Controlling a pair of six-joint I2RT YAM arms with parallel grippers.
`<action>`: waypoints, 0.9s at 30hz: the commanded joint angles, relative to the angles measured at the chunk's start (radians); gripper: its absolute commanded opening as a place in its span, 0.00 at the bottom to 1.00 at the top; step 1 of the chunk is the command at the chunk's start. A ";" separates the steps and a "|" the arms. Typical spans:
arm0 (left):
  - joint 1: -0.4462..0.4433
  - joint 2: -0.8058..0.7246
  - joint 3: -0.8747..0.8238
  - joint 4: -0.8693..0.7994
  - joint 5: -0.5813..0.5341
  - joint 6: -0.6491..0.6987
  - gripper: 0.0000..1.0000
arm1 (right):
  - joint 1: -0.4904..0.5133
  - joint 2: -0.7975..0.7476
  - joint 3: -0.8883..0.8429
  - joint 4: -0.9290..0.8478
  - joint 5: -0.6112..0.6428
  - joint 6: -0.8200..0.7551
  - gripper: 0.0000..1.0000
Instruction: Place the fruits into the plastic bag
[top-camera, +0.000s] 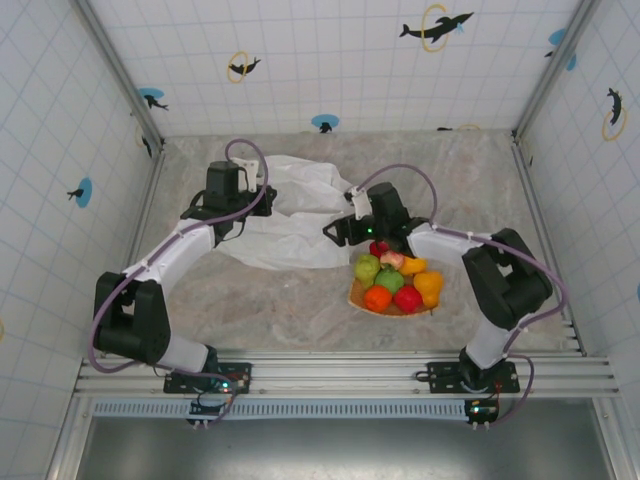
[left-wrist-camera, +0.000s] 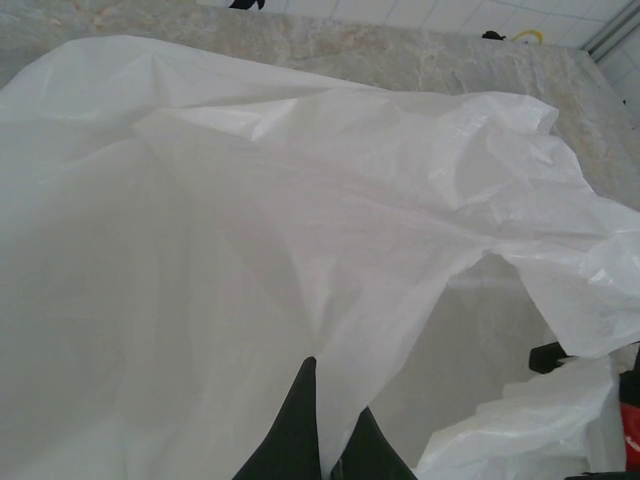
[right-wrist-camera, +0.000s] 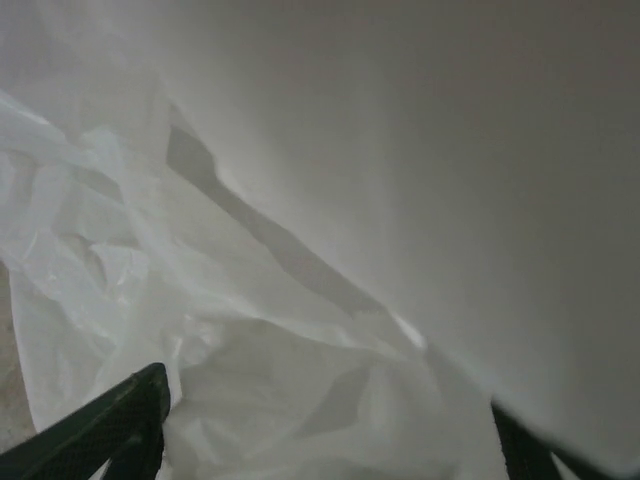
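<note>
The left gripper (left-wrist-camera: 335, 392) pinches the plastic bag (top-camera: 290, 215) at its rim. The right gripper (right-wrist-camera: 325, 400) is spread at the bag's opening. The fruits (top-camera: 395, 278) sit just beside the bag. The thin film could slip free, and the mouth would collapse.

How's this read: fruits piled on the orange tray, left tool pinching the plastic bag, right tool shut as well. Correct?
Not quite. The right tool is open, not shut: the right wrist view shows its fingers spread wide at the plastic bag. The rest stands: fruits piled on the orange tray, left tool pinching the bag.
</note>
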 joint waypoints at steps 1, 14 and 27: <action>-0.005 -0.023 0.017 -0.005 0.009 -0.003 0.00 | 0.016 0.001 0.033 0.102 -0.118 -0.002 0.69; -0.004 0.026 0.054 -0.053 -0.085 -0.135 0.00 | 0.317 -0.159 -0.071 0.000 -0.018 -0.327 0.18; 0.068 0.045 0.071 -0.057 -0.004 -0.198 0.00 | 0.480 -0.091 -0.068 -0.097 0.164 -0.447 0.20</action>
